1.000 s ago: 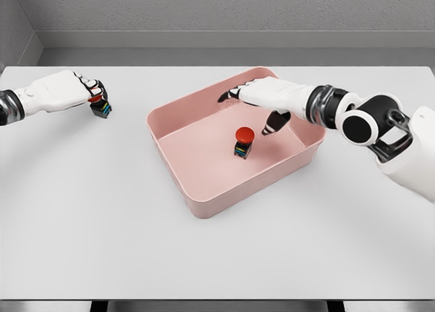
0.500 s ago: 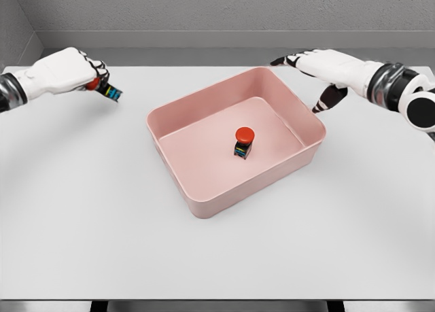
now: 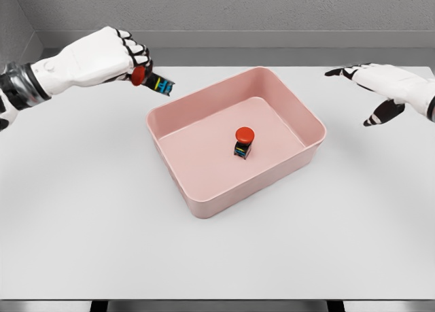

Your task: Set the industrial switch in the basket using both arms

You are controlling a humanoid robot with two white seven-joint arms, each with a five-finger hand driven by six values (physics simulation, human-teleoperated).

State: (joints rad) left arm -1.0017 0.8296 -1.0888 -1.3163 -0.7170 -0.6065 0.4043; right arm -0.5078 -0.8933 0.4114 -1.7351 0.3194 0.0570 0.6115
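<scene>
The left robot hand [image 3: 119,54] grips a switch [image 3: 153,81] above the counter [image 3: 81,210], just off the pink basket's [image 3: 204,206] far-left corner; it lies tilted sideways, black body pointing right. Another switch [image 3: 243,142] stands upright inside, red button up. The right robot hand [image 3: 380,84] hovers with fingers spread.

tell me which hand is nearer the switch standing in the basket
Roughly equal, the right hand perhaps slightly farther. Left hand is up-left of the switch, outside the basket, holding another switch; right is open, right of it.
</scene>
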